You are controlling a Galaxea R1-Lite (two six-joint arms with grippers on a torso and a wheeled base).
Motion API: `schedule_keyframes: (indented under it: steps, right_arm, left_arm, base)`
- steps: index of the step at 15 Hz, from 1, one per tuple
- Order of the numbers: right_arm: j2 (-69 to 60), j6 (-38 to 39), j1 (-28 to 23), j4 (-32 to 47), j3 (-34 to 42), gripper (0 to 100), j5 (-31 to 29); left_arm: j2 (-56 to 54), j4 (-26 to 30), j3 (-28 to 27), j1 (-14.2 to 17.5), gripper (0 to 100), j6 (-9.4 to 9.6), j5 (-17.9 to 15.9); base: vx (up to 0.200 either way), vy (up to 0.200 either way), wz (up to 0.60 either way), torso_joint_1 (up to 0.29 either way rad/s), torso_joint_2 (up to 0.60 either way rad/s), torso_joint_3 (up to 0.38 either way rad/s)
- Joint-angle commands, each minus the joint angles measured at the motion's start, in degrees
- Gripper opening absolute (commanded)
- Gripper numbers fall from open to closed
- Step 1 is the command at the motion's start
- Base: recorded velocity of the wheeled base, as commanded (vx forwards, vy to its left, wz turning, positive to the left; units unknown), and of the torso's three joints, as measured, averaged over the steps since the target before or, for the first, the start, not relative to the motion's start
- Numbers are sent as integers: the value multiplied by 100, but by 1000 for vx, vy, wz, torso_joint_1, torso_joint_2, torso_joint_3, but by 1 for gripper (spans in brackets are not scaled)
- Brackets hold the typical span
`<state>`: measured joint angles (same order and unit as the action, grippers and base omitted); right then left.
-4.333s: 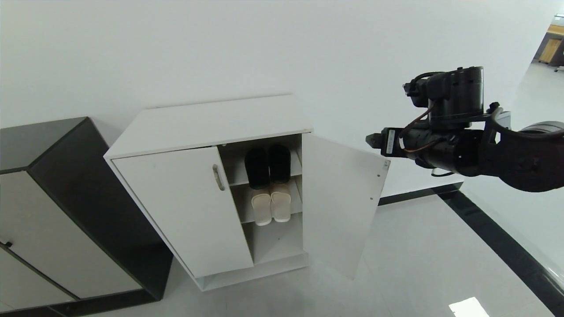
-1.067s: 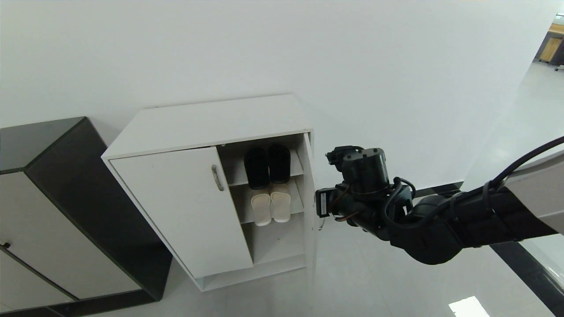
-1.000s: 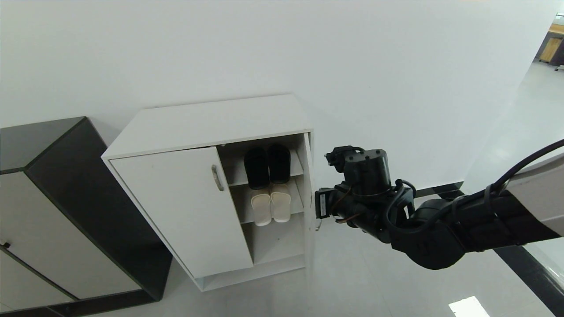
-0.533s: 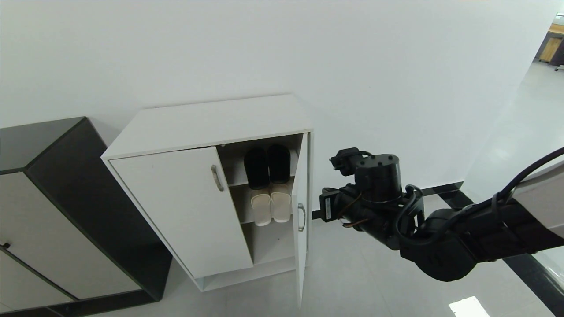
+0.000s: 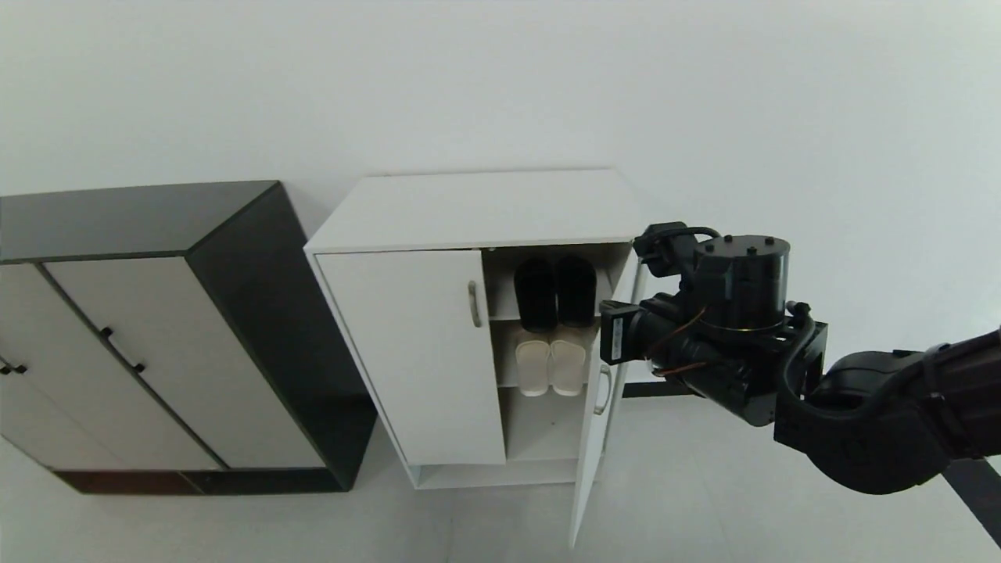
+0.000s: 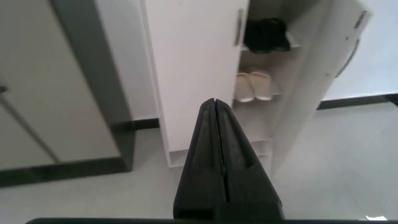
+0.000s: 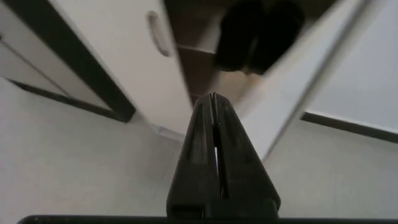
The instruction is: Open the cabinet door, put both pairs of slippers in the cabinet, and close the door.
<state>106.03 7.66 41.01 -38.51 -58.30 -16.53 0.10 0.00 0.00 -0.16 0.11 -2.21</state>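
The white cabinet has its left door shut and its right door standing partly open, seen nearly edge-on. Black slippers lie on the top shelf, white slippers on the shelf below. My right gripper is shut and sits against the outer face of the right door, above its handle. In the right wrist view the shut gripper points at the door and the black slippers. My left gripper is shut, empty, back from the cabinet over the floor.
A black cabinet with pale doors stands against the wall directly left of the white one. Bare light floor spreads in front and to the right. A dark floor strip runs at the far right.
The right door has swung from wide open to nearly edge-on, with my right arm following it leftward. The head camera has turned, so the cabinet sits more central now.
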Motion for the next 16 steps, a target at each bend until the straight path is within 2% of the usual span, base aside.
schedule_keyframes:
  steps: [1, 5, 7, 10, 13, 16]
  right_arm:
    - [-118, -10, -58, -7, 64, 0, 1]
    - [-338, -396, -427, 98, 398, 0, -368]
    - [-426, -405, -453, 441, 670, 0, -404]
    - [-197, -361, -453, 467, 829, 0, -395]
    - [321, -352, -410, 379, 635, 0, -377]
    - [1051, -326, -348, 230, -15, 0, -377]
  left_arm:
    - [8, 0, 0, -2, 0, -2, 1]
    - [8, 0, 0, -2, 0, 7, 1]
    - [8, 0, 0, -2, 0, 7, 1]
    - [8, 0, 0, -2, 0, 7, 1]
    - [8, 0, 0, -2, 0, 7, 1]
    - [8, 0, 0, -2, 0, 7, 1]
  base:
    - [0, 0, 0, 0, 0, 0]
    - [0, 0, 0, 0, 0, 0]
    - [0, 0, 0, 0, 0, 0]
    - [0, 0, 0, 0, 0, 0]
    - [0, 0, 0, 0, 0, 0]
    - [0, 0, 0, 0, 0, 0]
